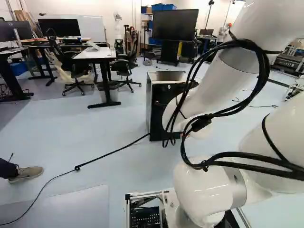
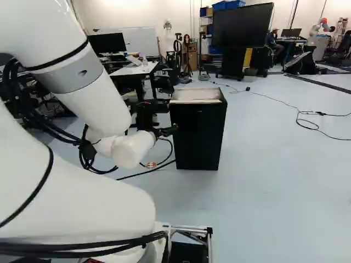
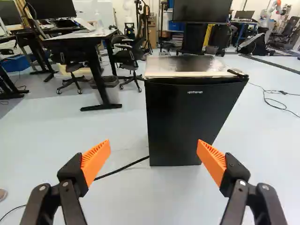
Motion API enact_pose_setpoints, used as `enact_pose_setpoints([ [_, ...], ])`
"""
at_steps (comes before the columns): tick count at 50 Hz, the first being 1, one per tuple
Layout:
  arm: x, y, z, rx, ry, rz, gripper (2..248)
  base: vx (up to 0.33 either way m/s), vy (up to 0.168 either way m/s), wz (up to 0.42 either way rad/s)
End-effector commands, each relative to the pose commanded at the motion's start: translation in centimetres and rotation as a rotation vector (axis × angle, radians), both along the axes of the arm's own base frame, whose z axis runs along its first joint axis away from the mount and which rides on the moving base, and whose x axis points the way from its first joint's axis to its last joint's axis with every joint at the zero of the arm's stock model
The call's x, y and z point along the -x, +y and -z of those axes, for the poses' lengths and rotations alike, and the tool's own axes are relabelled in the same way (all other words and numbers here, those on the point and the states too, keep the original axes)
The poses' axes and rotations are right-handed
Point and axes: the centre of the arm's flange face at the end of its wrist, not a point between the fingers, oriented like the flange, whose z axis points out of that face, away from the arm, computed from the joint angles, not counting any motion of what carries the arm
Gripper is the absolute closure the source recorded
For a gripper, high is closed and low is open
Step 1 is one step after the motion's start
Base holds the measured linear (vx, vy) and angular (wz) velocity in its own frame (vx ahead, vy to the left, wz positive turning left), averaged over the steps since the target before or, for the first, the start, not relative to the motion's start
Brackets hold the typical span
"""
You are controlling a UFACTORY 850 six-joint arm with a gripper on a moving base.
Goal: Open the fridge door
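Jaws of the gripper [image 2: 171, 130] are spread wide & empty, w/ 2 fingers & 2 orange pads [image 3: 95, 159] counted. Straight ahead, apart from the pads, 1 blk fridge [image 3: 193, 117] is seen on the floor [image 3: 122, 126]; its long axis is vert., its 1 door [image 3: 171, 133] is turned to the gripper & closed, its top is left level. In the wrist view its near lower corner is partly covered by 1 finger. 1 blk cable [image 3: 124, 168] is laid on the floor, run to the fridge's base. Farther off, 1 desk w/ a pale top [image 3: 70, 40] & 1 lg. screen [image 3: 199, 10] are seen; 1 bin [image 3: 110, 86] is placed by the desk leg.
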Motion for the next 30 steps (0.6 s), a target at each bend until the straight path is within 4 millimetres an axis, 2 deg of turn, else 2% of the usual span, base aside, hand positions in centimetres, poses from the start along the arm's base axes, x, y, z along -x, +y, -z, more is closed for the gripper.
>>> enact_pose_setpoints([
  [30, -3.5, 0.2, -0.4, 0.0, 0.012, -0.007, 3, 0.0, 0.0, 0.0],
])
